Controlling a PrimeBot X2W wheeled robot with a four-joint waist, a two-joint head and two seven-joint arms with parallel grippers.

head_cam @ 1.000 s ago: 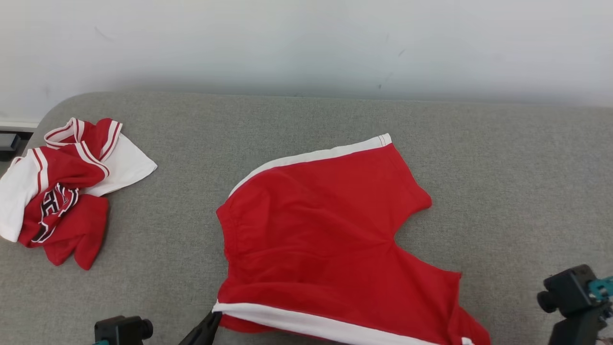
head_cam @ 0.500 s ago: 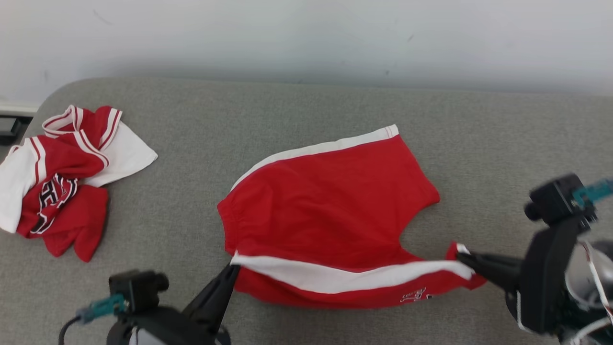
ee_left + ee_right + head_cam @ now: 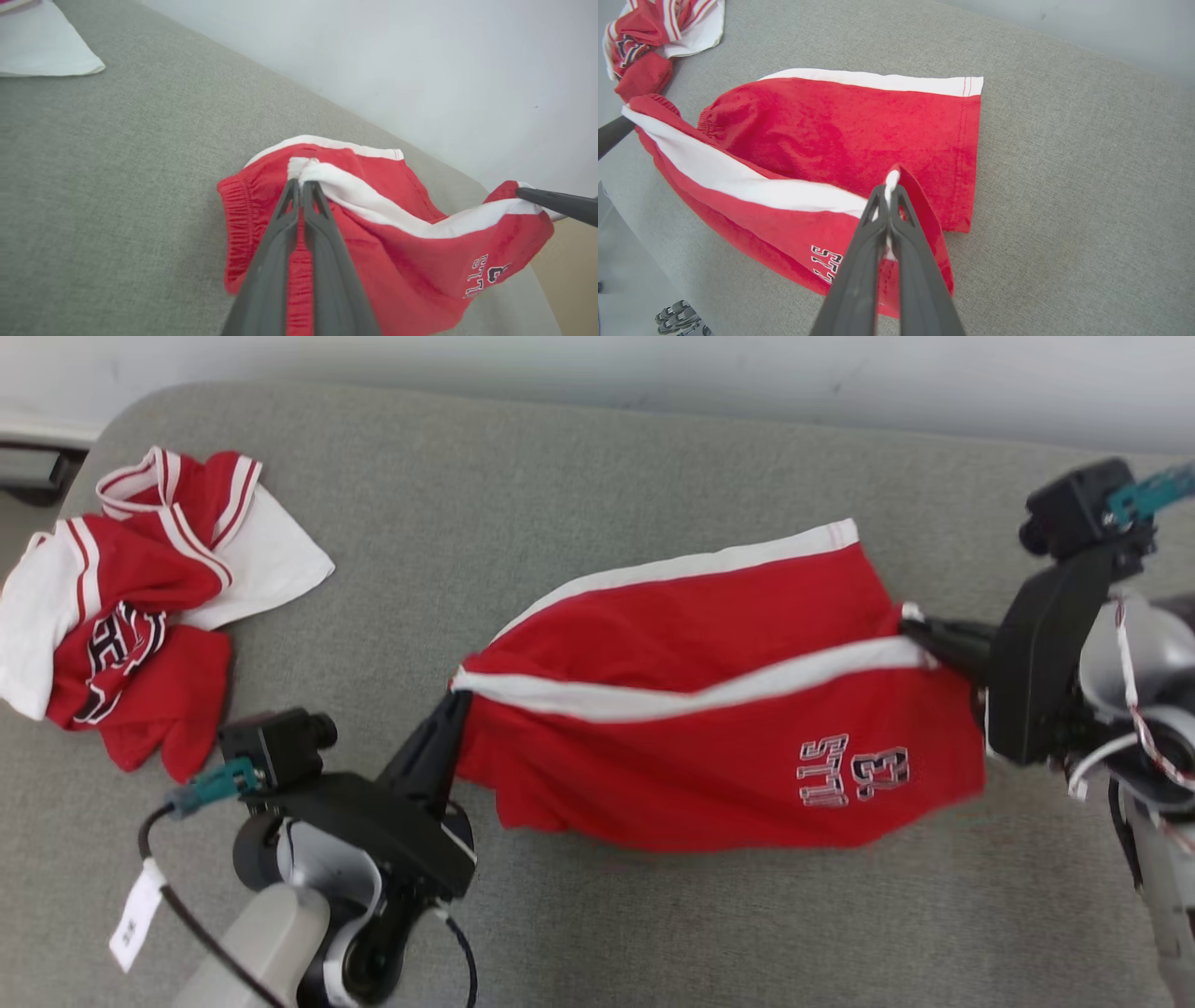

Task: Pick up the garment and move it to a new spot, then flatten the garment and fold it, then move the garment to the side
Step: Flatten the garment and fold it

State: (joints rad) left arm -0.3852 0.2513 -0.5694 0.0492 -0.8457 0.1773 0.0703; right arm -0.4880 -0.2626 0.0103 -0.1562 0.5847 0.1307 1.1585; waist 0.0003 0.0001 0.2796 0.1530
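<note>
The garment (image 3: 709, 644) is a pair of red shorts with white side stripes, lying across the grey padded surface (image 3: 653, 915). Its near striped edge is lifted and stretched between my two grippers, and the flap below it shows white lettering. My left gripper (image 3: 457, 695) is shut on the waistband corner of that edge, seen close in the left wrist view (image 3: 301, 182). At the leg-hem corner my right gripper (image 3: 910, 621) is also shut, its fingertips pinching the white trim (image 3: 889, 189). The far half of the shorts (image 3: 840, 126) rests flat on the surface.
A crumpled red and white jersey (image 3: 131, 616) lies at the far left of the surface. A pale wall (image 3: 597, 364) runs behind the back edge. The left corner of the surface is rounded, with floor beyond it.
Both grippers have lifted the near striped edge and carried it away from me over the shorts, turning the lettered side up. The head camera has tilted down as well.
</note>
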